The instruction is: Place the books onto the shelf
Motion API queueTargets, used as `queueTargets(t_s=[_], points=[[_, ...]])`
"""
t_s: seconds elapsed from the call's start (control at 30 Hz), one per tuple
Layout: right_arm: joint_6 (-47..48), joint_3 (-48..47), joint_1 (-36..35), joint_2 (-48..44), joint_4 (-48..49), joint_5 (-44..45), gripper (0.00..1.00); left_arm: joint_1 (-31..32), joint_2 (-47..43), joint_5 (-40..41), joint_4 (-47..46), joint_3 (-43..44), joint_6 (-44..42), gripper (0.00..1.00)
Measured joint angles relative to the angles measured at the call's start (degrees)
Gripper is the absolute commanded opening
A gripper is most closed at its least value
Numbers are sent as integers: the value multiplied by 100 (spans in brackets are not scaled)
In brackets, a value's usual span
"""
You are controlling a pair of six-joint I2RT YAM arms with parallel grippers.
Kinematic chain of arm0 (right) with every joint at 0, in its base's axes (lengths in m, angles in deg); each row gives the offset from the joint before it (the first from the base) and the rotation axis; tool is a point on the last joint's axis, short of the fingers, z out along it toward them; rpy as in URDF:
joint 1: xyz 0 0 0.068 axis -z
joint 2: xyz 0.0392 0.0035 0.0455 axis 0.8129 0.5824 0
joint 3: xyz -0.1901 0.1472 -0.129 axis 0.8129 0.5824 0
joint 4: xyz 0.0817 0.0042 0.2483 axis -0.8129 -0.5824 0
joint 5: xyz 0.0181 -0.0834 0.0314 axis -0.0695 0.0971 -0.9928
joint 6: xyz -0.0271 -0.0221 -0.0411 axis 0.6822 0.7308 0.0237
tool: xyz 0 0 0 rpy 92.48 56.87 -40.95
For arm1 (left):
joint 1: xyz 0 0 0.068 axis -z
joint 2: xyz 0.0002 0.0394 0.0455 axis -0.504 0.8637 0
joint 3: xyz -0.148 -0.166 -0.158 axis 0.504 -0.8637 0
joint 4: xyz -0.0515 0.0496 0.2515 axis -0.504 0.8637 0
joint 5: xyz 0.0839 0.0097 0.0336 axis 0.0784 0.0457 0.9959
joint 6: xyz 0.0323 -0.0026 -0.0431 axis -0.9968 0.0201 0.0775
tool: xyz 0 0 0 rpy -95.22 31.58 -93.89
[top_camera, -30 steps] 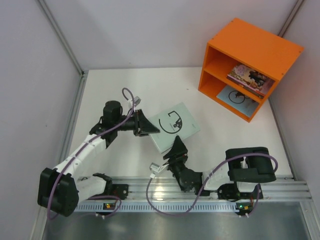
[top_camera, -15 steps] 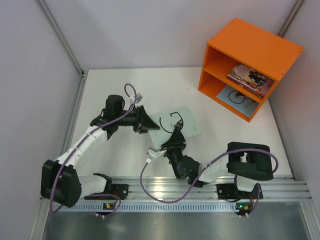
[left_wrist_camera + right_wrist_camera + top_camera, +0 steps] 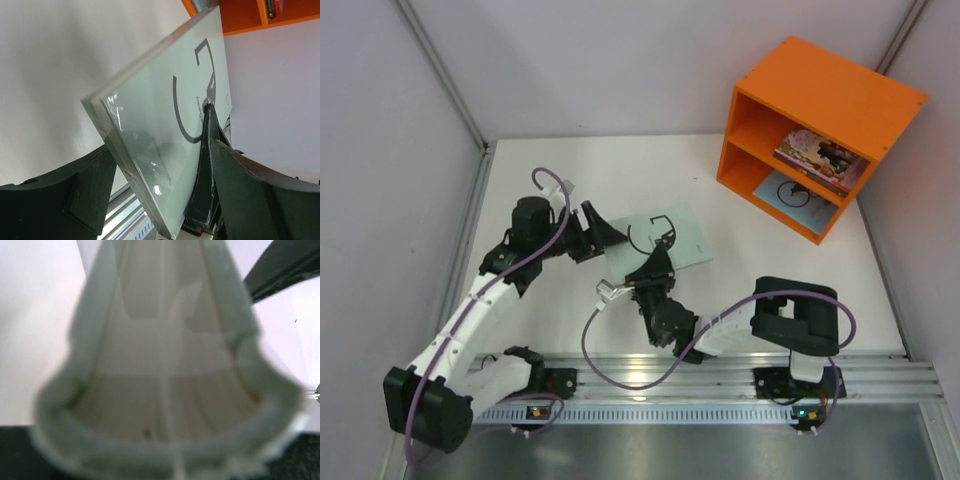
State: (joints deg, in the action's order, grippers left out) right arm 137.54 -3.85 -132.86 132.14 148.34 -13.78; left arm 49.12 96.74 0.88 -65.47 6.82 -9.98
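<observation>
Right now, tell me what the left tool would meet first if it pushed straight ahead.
The pale green book: its edge sits between the open fingers of the left tool, so contact would come almost at once. The right tool clamps the same book farther on; depth is unclear.

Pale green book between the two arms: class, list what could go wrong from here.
The left tool stands open around the pale green book, so only the right tool holds it, by one edge; it may sag or slip.
In the right wrist view its pages lie shut under clear film, so it is unlikely to fan open.
The shelf already holds a pink book and a blue book; the new one could snag on them.
</observation>
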Motion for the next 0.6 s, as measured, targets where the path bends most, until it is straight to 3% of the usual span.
queueTargets(t_s=[0.17, 0.27, 0.3, 0.37, 0.4, 0.43, 0.47, 0.6], points=[[9, -173, 74, 203, -179, 61, 0, 0, -520, -103, -721, -907, 538, 70], [-2, -181, 66, 243, -273, 57, 0, 0, -420, -278, -1191, -1239, 868, 53], [-2, -181, 57, 243, -271, 68, 0, -2, -330, -319, -1239, -1250, 916, 38], [-98, -175, 52, 240, -262, 177, 1, -31, -125, -463, -1375, -1200, 1016, 22], [-214, -166, 50, 240, -264, 251, 3, -44, -31, -581, -1401, -1115, 1056, 6], [-350, -166, 48, 240, -181, 326, 6, -55, 44, -702, -1440, -1021, 1095, 0], [-498, -164, 46, 223, -57, 385, 14, -63, 118, -855, -1502, -892, 1123, 0], [-542, -37, -7, -9, 79, 415, 25, -50, 422, -1263, -1408, -487, 944, 0]])
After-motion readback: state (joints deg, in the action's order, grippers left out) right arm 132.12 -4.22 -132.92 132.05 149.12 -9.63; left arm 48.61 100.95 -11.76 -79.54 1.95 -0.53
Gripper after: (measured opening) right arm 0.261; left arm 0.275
